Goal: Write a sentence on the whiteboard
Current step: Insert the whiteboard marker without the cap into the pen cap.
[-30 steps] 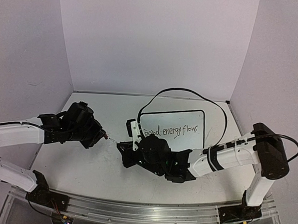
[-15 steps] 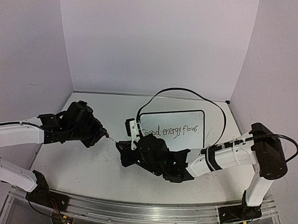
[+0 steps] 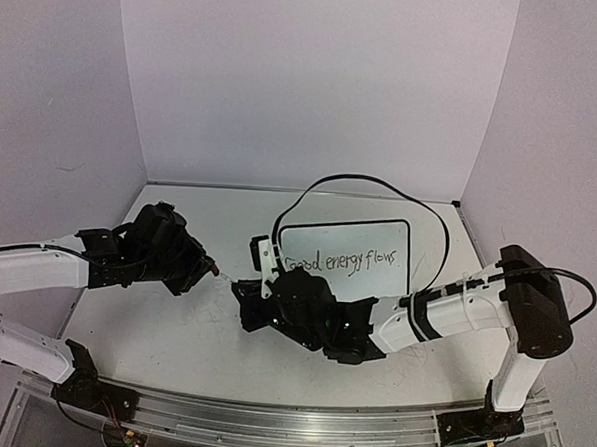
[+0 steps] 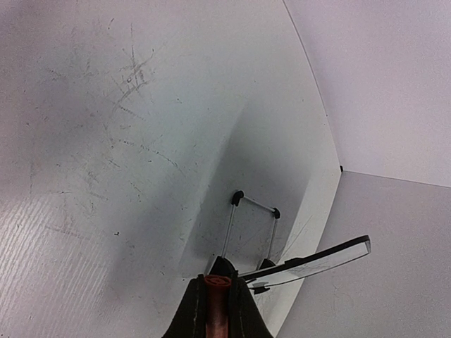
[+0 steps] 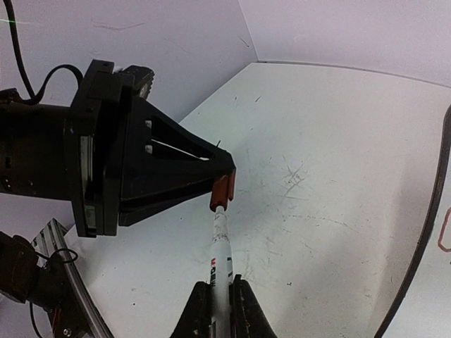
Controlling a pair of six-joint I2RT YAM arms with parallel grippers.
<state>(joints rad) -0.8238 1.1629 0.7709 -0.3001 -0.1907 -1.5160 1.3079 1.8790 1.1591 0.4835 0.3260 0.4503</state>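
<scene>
The sentence [image 3: 341, 263], a thin dark line of handwriting that reads "Good energy flows", is seen across the lower half of the small white board with a thin black rim and rounded corners [image 3: 363, 237]. The board is found at about 1 o'clock from the middle of the big scuffed white table [image 3: 163, 327]. It is propped up on a thin wire stand with little black feet [image 4: 255, 205]. A long black cable [image 3: 361, 178] is looped over the board from 9 o'clock round to 3 o'clock.

At 8 o'clock from the board, a thin white marker pen [image 5: 221, 243] is held over the table. Its body is gripped by the right gripper [image 5: 220, 287], whose two fingers are closed tight on it. At the pen's far end, a small red cap [image 5: 222, 191] is pinched between the closed fingers of the left gripper [image 4: 217, 287]. The pen's tip is met by the open end of the cap. How far it is pushed in cannot be told. The left gripper is placed at 9 o'clock from the right one, and the two are set tip to tip.
</scene>
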